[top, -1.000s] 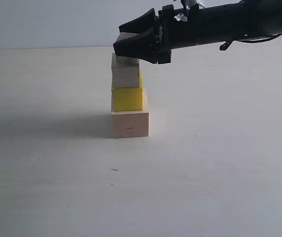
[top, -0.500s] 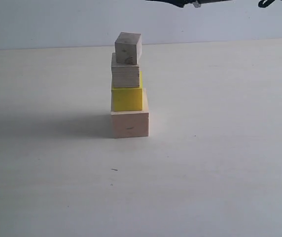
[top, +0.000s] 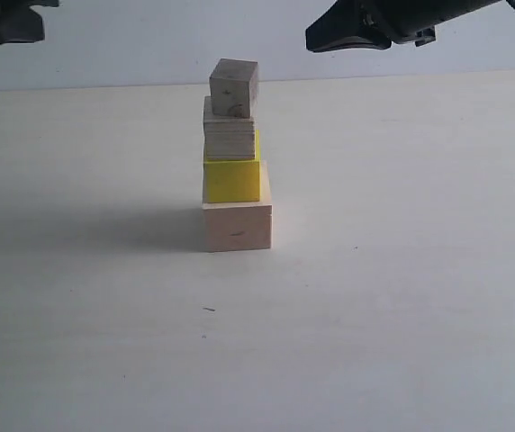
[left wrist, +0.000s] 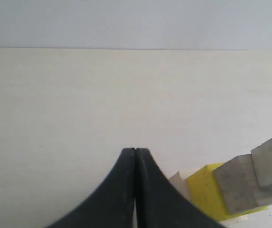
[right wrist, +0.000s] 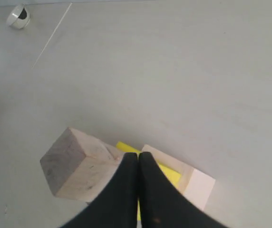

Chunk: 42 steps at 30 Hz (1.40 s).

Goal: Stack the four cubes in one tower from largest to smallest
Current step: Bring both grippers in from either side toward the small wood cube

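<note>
Exterior view: pale table (top: 402,315), plain white wall (top: 131,45); tower (top: 235,162) stands free mid-table. Small silver object (right wrist: 18,15) lies well apart. Left gripper (left wrist: 135,150) and right gripper (right wrist: 138,154): jaws pressed together, empty.

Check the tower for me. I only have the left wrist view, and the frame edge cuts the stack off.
Observer: The exterior view shows the tower whole: big pale wood cube on the table, then yellow cube, small wood cube, smallest wood cube on top.
Operator: Report how the top one sits.
Observer: It is turned a little against the cube under it and juts slightly past that cube's right side in the exterior view.
Operator: Give me the right arm.
Observer: The right gripper is shut and empty, up and to the right of the tower, touching nothing.
</note>
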Tool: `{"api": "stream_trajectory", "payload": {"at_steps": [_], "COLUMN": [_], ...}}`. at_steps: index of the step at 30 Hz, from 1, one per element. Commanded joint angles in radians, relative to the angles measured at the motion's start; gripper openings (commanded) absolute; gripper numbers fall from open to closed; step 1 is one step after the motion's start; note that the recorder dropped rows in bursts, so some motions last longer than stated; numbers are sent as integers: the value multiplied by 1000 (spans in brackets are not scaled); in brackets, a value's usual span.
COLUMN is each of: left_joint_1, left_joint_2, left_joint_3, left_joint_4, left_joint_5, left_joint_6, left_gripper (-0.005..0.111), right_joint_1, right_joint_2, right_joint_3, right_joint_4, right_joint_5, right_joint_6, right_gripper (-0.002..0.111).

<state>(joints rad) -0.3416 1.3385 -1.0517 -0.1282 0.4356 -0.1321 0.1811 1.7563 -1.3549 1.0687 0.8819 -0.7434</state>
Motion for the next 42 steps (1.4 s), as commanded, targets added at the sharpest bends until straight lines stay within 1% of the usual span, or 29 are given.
{"api": "stream_trajectory", "payload": {"at_steps": [1,8,11,14,18,24,33,42], "left_joint_1": [3,3,3,3,3,3,3,3], "left_joint_2": [90,152,176,212,239,265,282,302], "left_joint_3": [-48,-55,-57,-72,-104,-155,-160,-160], "left_joint_4": [-134,-163,-251,-329,-345,-359,-546,-803], "left_joint_5": [2,7,3,7,13,55,74,107], "left_joint_6": [79,144,223,315,338,370,552,824], "left_gripper": [0,0,0,0,0,0,0,0], "right_joint_1": [5,5,7,32,72,74,74,74], "right_joint_2": [-29,-25,-11,-2,9,37,66,75], "right_joint_3": [3,3,3,3,1,1,1,1], "right_joint_4": [-30,-32,-18,-15,-15,-21,-7,23], "right_joint_5": [35,50,65,66,58,51,46,46], "right_joint_6": [45,74,74,74,74,74,70,41], "right_gripper": [0,0,0,0,0,0,0,0]}}
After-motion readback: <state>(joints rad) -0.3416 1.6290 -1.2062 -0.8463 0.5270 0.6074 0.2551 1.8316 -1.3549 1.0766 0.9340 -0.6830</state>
